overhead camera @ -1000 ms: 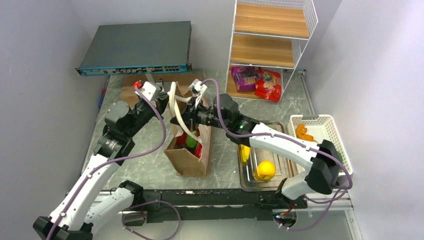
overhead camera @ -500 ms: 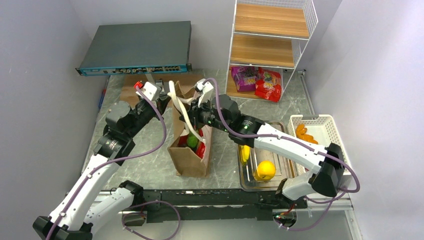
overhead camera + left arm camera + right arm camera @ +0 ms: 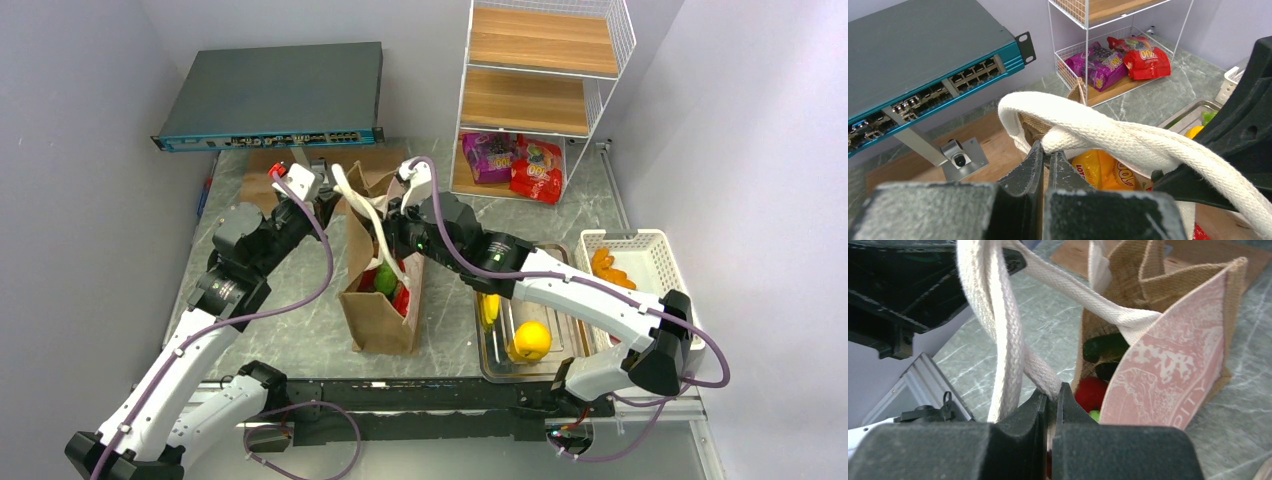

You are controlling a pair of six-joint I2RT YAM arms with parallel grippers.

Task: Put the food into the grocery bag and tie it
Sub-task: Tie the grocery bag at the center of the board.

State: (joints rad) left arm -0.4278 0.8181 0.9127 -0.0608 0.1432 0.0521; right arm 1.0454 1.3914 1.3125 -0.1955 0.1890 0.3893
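The brown grocery bag [image 3: 380, 310] stands upright mid-table, and both of its cream rope handles are lifted. My left gripper [image 3: 335, 203] is shut on one handle [image 3: 1088, 125], pinching it at the fingertips [image 3: 1046, 150]. My right gripper [image 3: 1052, 392] is shut on the other handle [image 3: 1003, 340], which crosses the first above the bag's mouth. The two grippers sit close together over the bag. Food lies inside it: an orange snack packet [image 3: 1098, 167], a red apple [image 3: 1090, 392] and a green cucumber [image 3: 1103, 347].
A network switch [image 3: 270, 95] sits at the back left, with a wooden board [image 3: 262, 165] in front of it. A wire shelf [image 3: 540, 70] holds purple and red packets [image 3: 515, 160]. At the right are a metal tray [image 3: 520, 377] with a lemon and a white basket [image 3: 625, 237].
My right wrist has shifted slightly toward the back and turned, drawing its handle across the other. Its elbow has swung out to the right. The left arm has hardly moved.
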